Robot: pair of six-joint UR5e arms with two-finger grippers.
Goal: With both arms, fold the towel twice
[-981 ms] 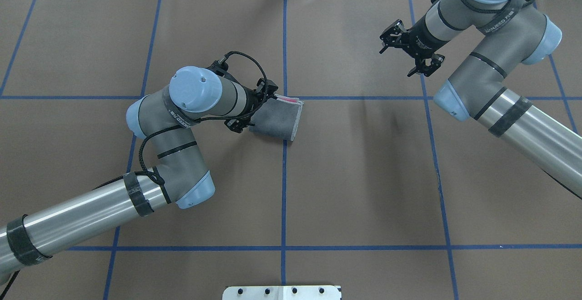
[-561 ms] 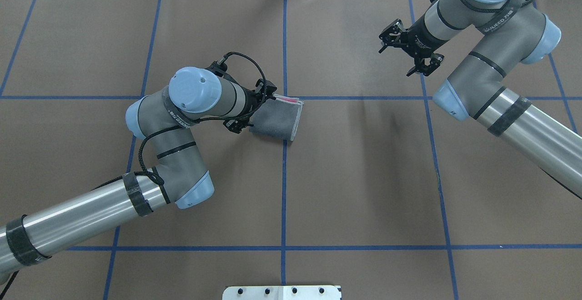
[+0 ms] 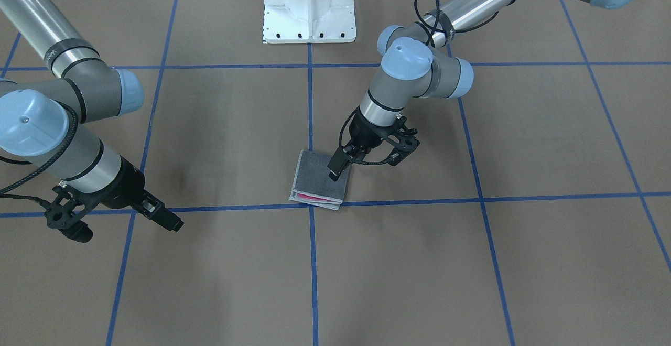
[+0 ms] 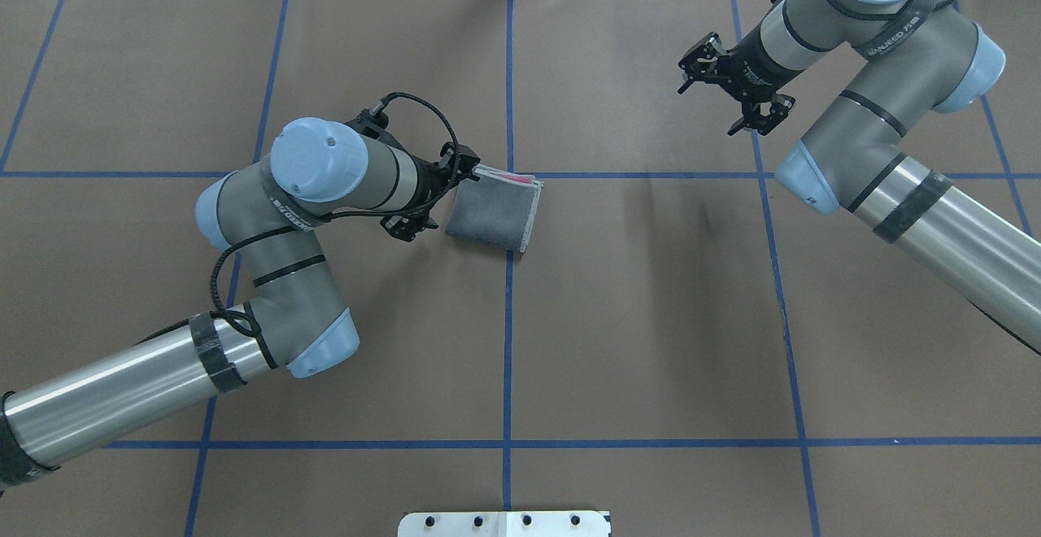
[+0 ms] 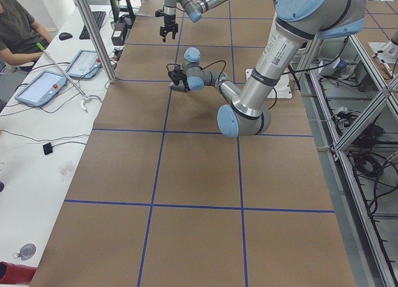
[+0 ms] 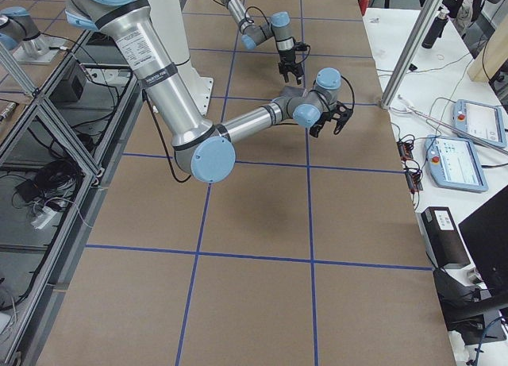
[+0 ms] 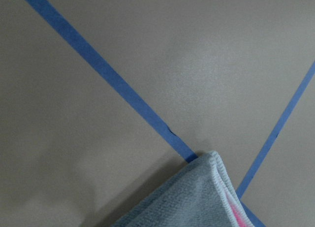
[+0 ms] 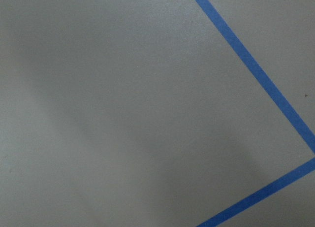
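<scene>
Folded towel (image 4: 492, 216) — left arm (image 4: 325, 169) at edge

A brown-papered table (image 4: 651, 317) is crossed by blue tape lines (image 4: 507, 342). Beside it, a white bench (image 5: 37, 175) carries two teach pendants (image 5: 40, 88), a keyboard (image 5: 93, 22), a mouse (image 5: 65, 36) and loose cables. An aluminium post (image 5: 95, 38) rises at its edge.

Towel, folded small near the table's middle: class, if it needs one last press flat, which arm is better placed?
Probably left. The left end effector hangs open right at the edge of the towel, partly over the cloth. The right end effector is open too, but far off to the side.
</scene>
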